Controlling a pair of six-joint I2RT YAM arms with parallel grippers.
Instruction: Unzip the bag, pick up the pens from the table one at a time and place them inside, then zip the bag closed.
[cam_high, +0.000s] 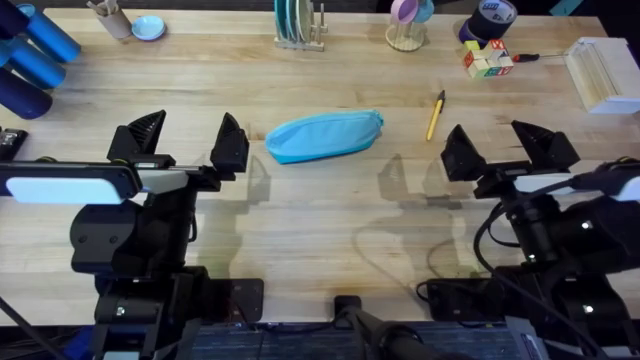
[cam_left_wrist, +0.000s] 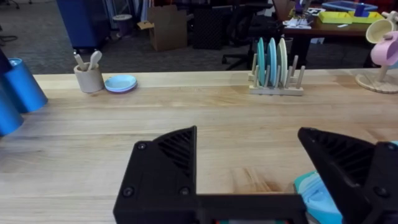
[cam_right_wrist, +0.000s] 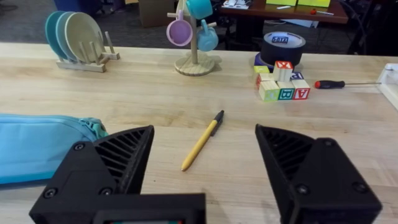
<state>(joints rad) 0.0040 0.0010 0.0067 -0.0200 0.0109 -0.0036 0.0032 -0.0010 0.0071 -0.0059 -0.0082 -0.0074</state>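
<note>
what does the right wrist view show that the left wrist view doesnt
Only the right wrist view shows the yellow pen lying on the table, the letter blocks, the screwdriver, the tape roll, and the bag's zipper end. Only the left wrist view shows the blue cylinders, the cup of utensils and the small saucer. Both share the light blue bag, of which the left wrist view catches just a corner, the plate rack and the mug tree. Each shows its own open gripper: right gripper, left gripper.
</note>
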